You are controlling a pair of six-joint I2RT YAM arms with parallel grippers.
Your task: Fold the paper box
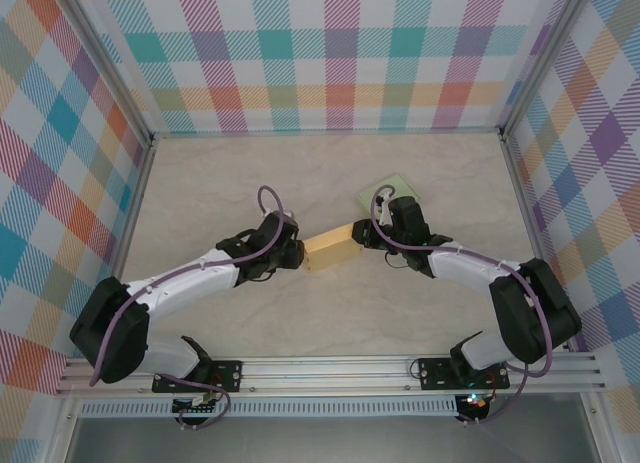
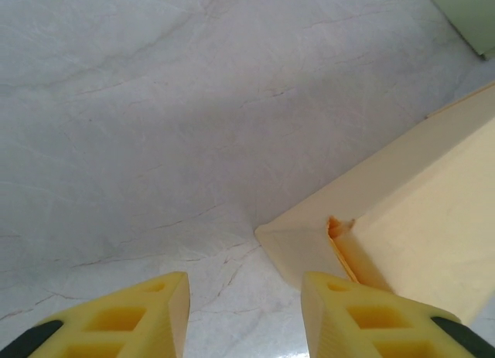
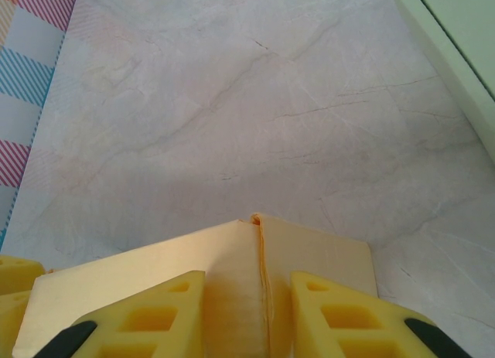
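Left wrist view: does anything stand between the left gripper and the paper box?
Nothing visible does. The left gripper is open over bare table, and the paper box lies close beside one finger. The green sheet lies beyond the box.

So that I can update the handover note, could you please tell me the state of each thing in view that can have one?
paper box: folded into a block, held up off the table, one corner seam gaping.
left gripper: open, beside one end of the paper box, holding nothing.
right gripper: shut on the other end of the paper box.
green sheet: flat on the table, untouched.
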